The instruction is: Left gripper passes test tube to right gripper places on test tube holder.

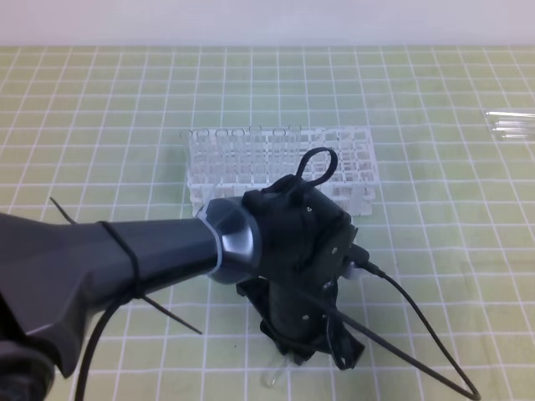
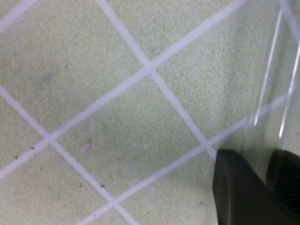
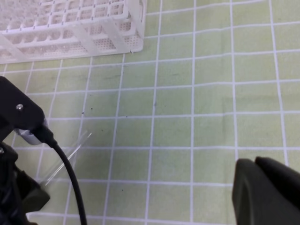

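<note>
The left wrist view shows the black left gripper (image 2: 262, 187) with its jaws drawn in on the slim clear glass test tube (image 2: 276, 84), low over the green gridded mat (image 2: 117, 117). Right wrist view shows the black right gripper (image 3: 269, 187) closed, empty. The white lattice test tube holder (image 1: 334, 159) seems to hold clear tubes along its back row.

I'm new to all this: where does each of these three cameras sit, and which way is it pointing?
Exterior high: up above, looking down on the green grid mat, the white rack and spare tubes; the left arm fills the foreground, its left gripper low.
Left wrist: on the left arm, facing the mat close up; two dark fingers and the test tube show.
Right wrist: on the right arm, looking down across the mat; the right gripper shows, shut.
Shared: the exterior and right wrist views both show the rack and left arm.
</note>
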Motion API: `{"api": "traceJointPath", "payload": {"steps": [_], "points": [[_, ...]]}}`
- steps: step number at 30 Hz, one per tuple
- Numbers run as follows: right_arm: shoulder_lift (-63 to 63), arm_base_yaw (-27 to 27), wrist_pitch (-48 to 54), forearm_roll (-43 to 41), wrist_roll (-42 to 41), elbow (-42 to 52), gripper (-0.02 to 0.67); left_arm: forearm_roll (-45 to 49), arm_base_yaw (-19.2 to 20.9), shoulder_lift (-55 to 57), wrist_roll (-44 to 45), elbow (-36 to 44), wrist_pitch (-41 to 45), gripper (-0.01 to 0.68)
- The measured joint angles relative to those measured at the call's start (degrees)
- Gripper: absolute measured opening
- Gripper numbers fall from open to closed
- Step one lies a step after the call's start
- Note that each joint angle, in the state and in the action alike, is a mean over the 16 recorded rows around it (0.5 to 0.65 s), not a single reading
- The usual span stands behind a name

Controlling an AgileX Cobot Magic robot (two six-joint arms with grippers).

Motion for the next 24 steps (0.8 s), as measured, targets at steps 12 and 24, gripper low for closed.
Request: {"api": "traceJointPath", "payload": {"steps": [12, 24], "points": [[-0.1, 0.0, 0.0, 0.1, 0.0, 0.0, -0.016, 2.3, 0.0, -8.2, 2.0, 0.1, -1.7, 0.017], [-0.1, 0.0, -0.1, 3.7, -3.4, 0.0, -0.016, 8.1, 2.1, -22.1, 1.9, 0.6, -10.1, 0.048]]}}
